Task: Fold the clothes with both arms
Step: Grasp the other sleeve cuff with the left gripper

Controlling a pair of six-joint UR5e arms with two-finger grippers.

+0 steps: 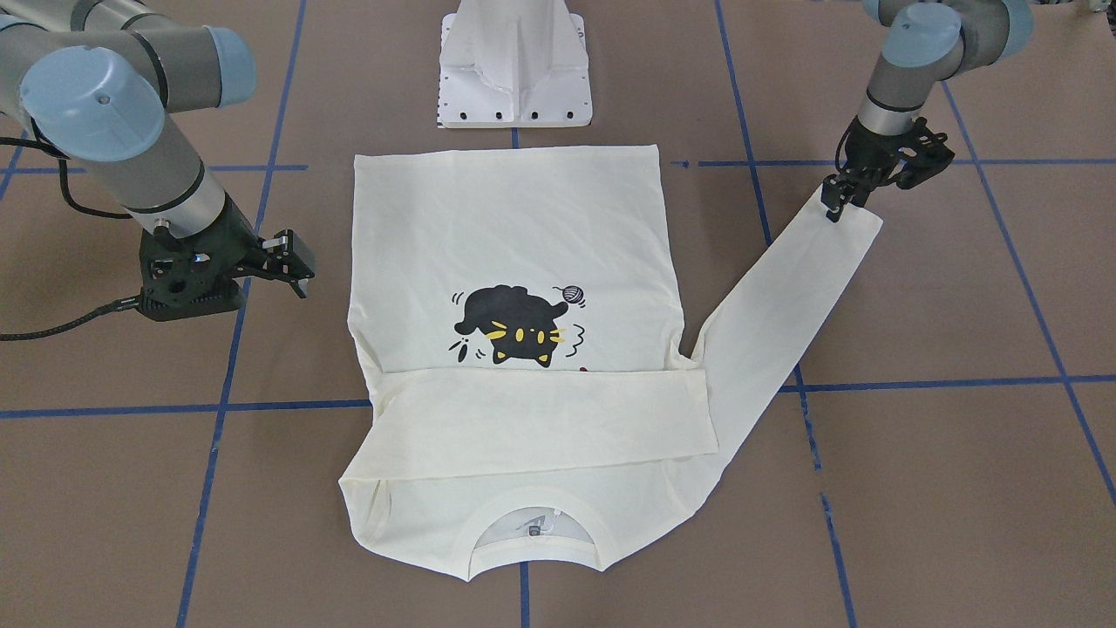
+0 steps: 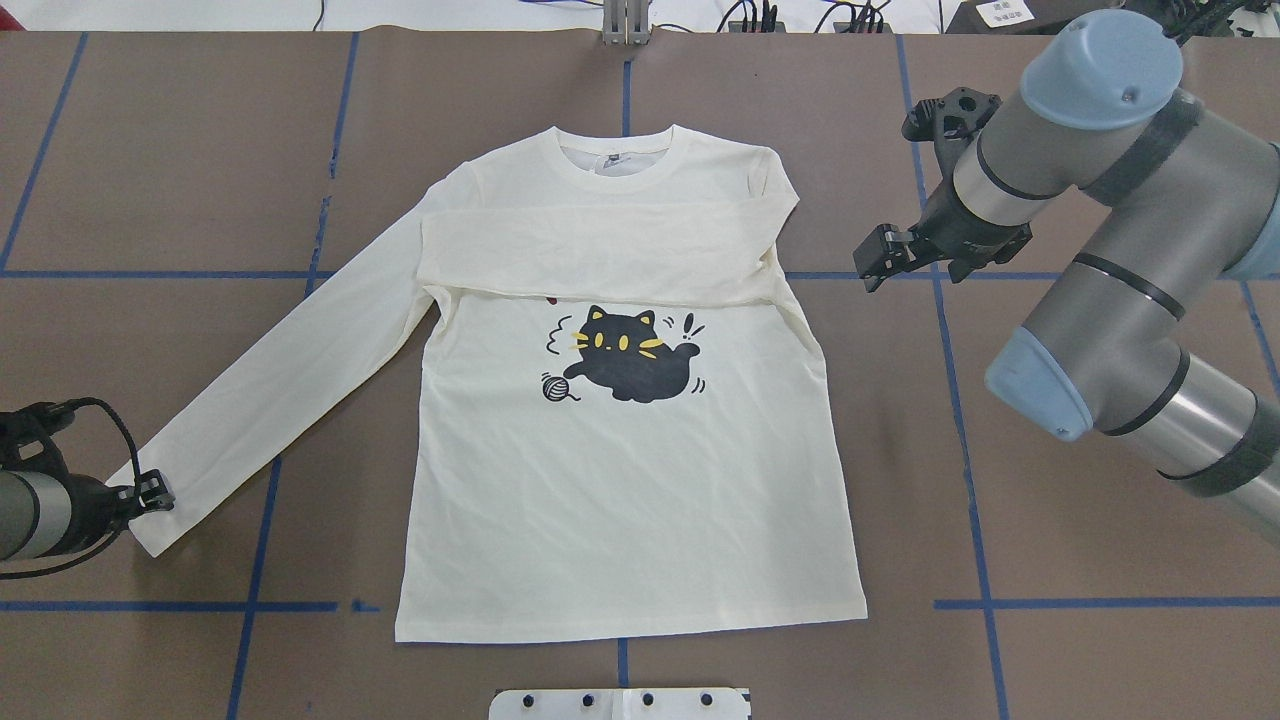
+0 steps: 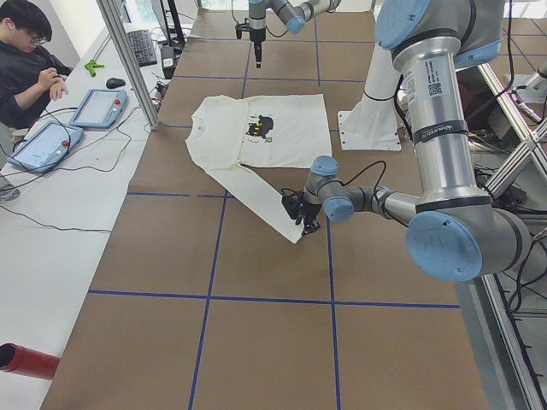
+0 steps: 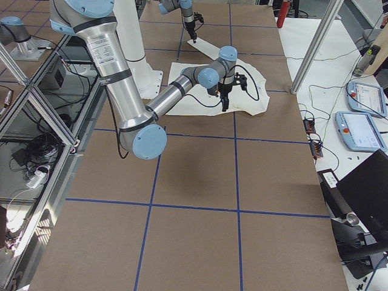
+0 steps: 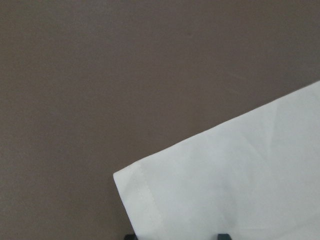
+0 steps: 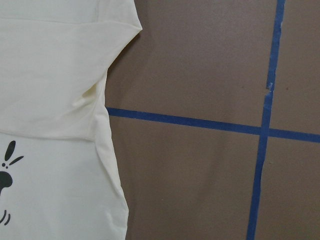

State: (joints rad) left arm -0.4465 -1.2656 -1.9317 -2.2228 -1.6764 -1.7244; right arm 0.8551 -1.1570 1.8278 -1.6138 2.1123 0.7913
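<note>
Overhead view, clock directions taken from the shirt's centre. Showing a cream long-sleeved cotton shirt (image 2: 620, 500) lying flat and print side up on a brown paper-covered table (image 2: 150, 150) gridded with blue tape lines (image 6: 200, 123). Pointing its ribbed round collar (image 2: 620, 165) to 12 o'clock and its hem to 6 o'clock. Carrying a black cat print with a yarn ball (image 2: 625, 355) at the centre. Hiding the red lettering under the 3 o'clock sleeve (image 2: 600, 250), folded flat across the chest, with only a red speck peeking out below, too little to read. Bearing a small white neck label (image 2: 612, 155), too small to read. Stretching the other sleeve (image 2: 300, 380) straight out toward 8 o'clock.

Left black two-finger gripper (image 2: 152, 492): resting at the cuff (image 5: 140, 190), fingertips (image 5: 222, 236) standing apart with the flat cloth between them, not pinching.

Right black two-finger gripper (image 2: 875, 262): hovering near the shoulder at 2 o'clock, clear of the fabric, fingers looking apart and holding nothing.
</note>
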